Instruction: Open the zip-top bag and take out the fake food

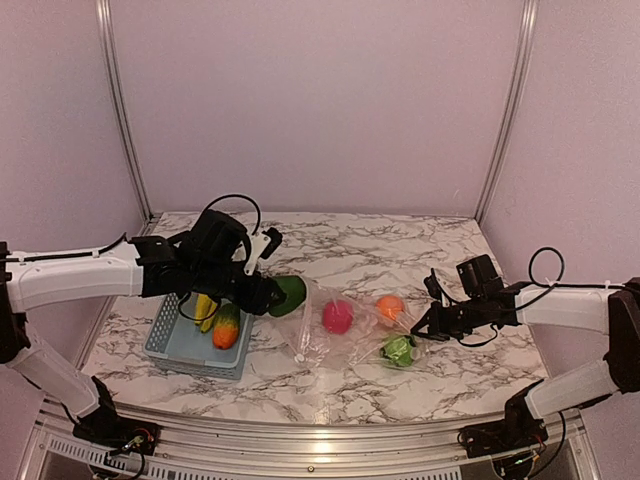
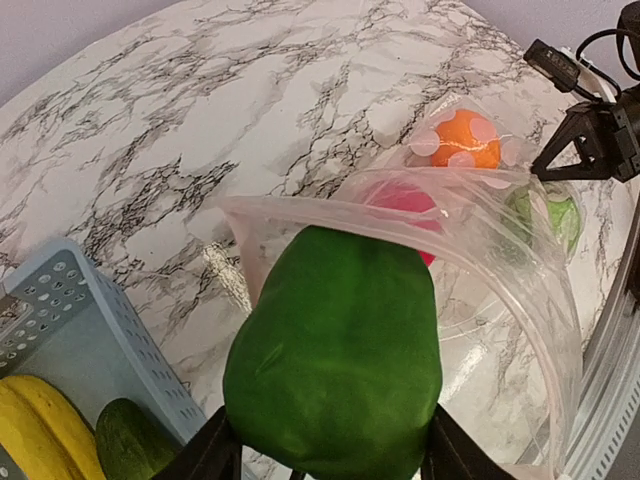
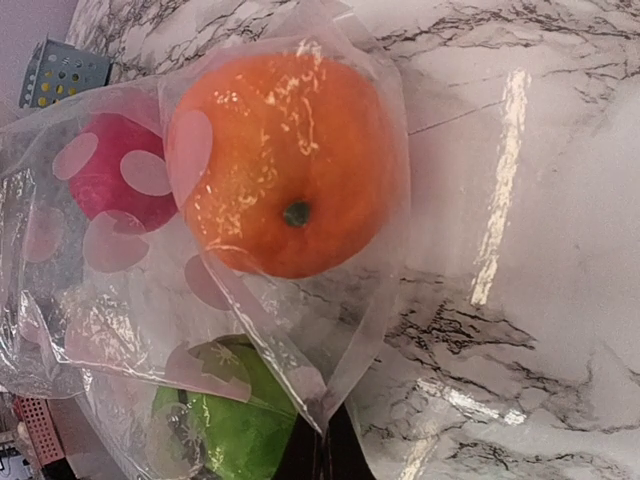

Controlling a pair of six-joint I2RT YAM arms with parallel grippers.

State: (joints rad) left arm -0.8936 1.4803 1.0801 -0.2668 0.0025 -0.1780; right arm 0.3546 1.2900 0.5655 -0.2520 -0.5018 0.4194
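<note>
At bag (image 2: 520, 260) mouth, mid-table: left gripper (image 1: 272, 295) clamped on green pepper (image 2: 335, 360), basket (image 1: 175, 345) just left. Right gripper (image 1: 428, 325) pinched shut on bag's right edge; red fruit (image 1: 337, 316), orange (image 1: 390, 307), green ball (image 1: 398, 349) inside.

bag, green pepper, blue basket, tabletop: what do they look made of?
Clear zip-top bag: thin transparent plastic film, glossy; it wrinkles and the orange toy fruit shows through. Green pepper-shaped toy: likely moulded plastic, smooth with a soft sheen. Light blue perforated basket: rigid plastic, matte, punched with round holes. Table top: white marble pattern with grey veins, glossy; stone or printed laminate, cannot tell.
</note>
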